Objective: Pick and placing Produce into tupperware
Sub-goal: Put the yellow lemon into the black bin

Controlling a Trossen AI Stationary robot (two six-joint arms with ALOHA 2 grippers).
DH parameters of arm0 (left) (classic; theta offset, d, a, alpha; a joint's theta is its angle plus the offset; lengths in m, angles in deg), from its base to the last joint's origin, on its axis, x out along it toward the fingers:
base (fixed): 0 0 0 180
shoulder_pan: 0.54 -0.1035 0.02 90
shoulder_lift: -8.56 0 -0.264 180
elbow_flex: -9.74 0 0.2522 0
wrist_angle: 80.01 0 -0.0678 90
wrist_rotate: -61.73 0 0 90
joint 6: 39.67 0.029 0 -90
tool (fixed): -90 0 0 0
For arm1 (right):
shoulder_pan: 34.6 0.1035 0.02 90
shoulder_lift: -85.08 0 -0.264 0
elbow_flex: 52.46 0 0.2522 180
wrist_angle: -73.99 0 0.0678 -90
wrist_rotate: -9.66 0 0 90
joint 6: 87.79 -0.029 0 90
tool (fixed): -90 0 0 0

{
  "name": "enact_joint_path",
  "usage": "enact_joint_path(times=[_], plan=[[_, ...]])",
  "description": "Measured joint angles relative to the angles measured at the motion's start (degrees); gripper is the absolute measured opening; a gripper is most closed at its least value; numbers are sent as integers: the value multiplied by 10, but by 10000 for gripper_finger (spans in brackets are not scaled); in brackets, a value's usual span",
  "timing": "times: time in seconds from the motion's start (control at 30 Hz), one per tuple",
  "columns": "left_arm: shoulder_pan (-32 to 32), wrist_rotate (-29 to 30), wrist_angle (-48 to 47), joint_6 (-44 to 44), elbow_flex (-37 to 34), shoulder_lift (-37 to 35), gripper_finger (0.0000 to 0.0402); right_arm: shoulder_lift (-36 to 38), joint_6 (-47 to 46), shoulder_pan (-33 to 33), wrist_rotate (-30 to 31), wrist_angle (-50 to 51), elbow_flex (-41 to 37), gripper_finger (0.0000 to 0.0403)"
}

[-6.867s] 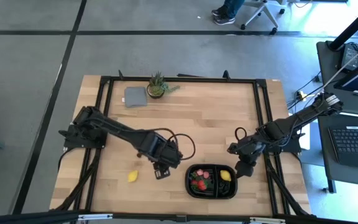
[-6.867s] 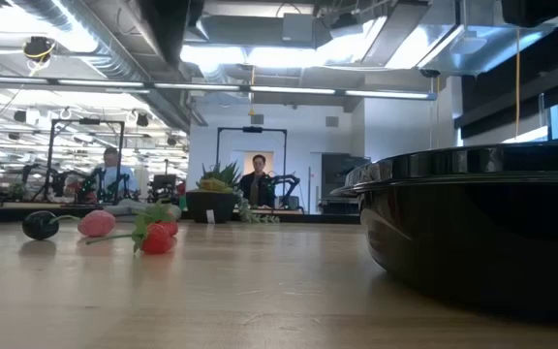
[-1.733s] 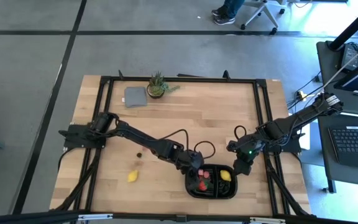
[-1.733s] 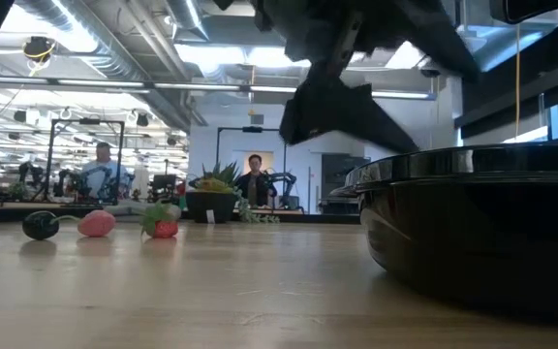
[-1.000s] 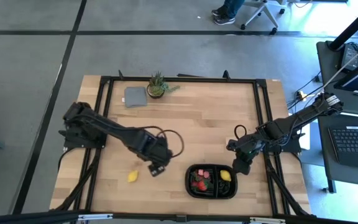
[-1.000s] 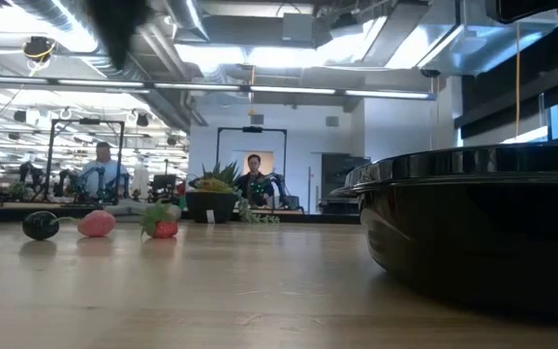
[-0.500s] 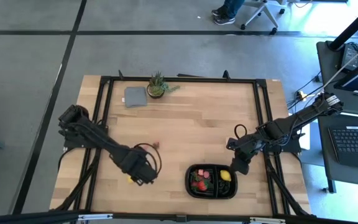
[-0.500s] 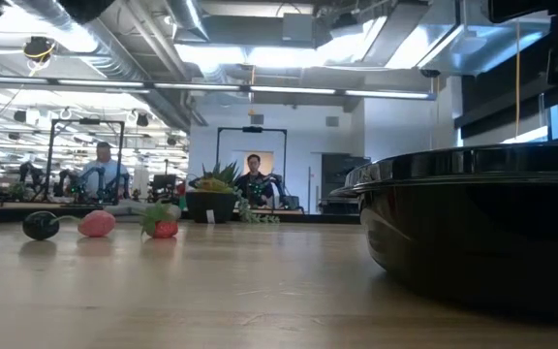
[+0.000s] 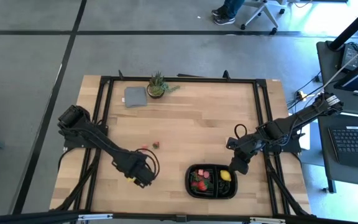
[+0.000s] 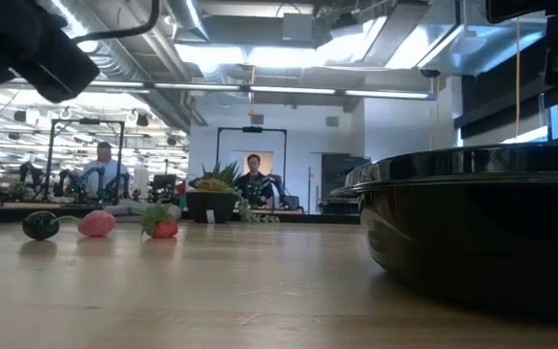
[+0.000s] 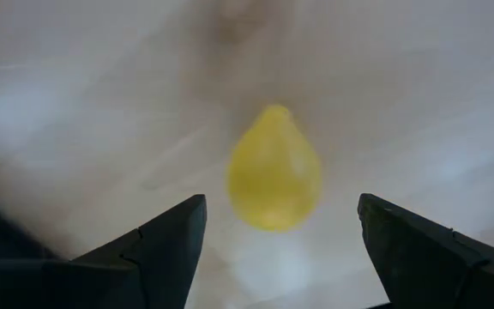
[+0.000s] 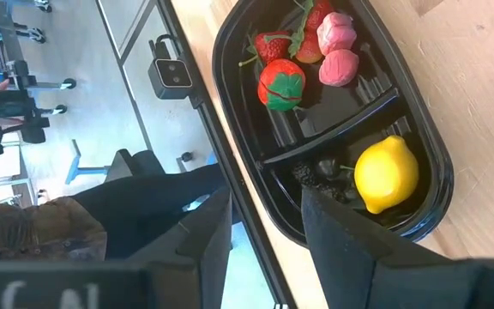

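Observation:
A loose yellow lemon (image 11: pixel 273 168) lies on the wooden table near its front left. My left gripper (image 11: pixel 277 236) stands open above it, one finger on each side, touching nothing; in the high view this gripper (image 9: pixel 139 177) covers most of the lemon (image 9: pixel 130 179). The black tupperware (image 9: pixel 211 196) sits at the front right, holding strawberries (image 12: pixel 281 84), pink bits (image 12: pixel 339 67), a lemon (image 12: pixel 387 173) and a dark cherry (image 12: pixel 326 168). My right gripper (image 9: pixel 234 167) hovers at the tray's far right corner, open and empty.
A strawberry (image 10: pixel 163 226), a pink bit (image 10: pixel 95 223) and a cherry (image 10: pixel 39 225) lie loose mid-table, the strawberry (image 9: pixel 156 145) just beyond my left arm. A potted plant (image 9: pixel 157 86) and grey cloth (image 9: pixel 135 96) stand at the far edge. People sit in the room behind.
My left gripper has gone toward the table's left and near edge, away from the tupperware, and has come over the loose lemon. It has opened wider. My right arm has kept still.

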Motion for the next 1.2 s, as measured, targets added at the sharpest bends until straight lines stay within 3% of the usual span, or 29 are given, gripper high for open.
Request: enact_joint_path(times=[0.67, 0.93, 1.2], plan=[[-1, -10, 95, -10, -84, 0, 270, 0, 27, 0, 0, 0, 0, 147], [-1, -42, 145, -9, -114, 0, 246, 0, 28, 0, 0, 0, 0, 147], [-1, -33, 147, -8, -115, 0, 210, 0, 28, 0, 0, 0, 0, 147]])
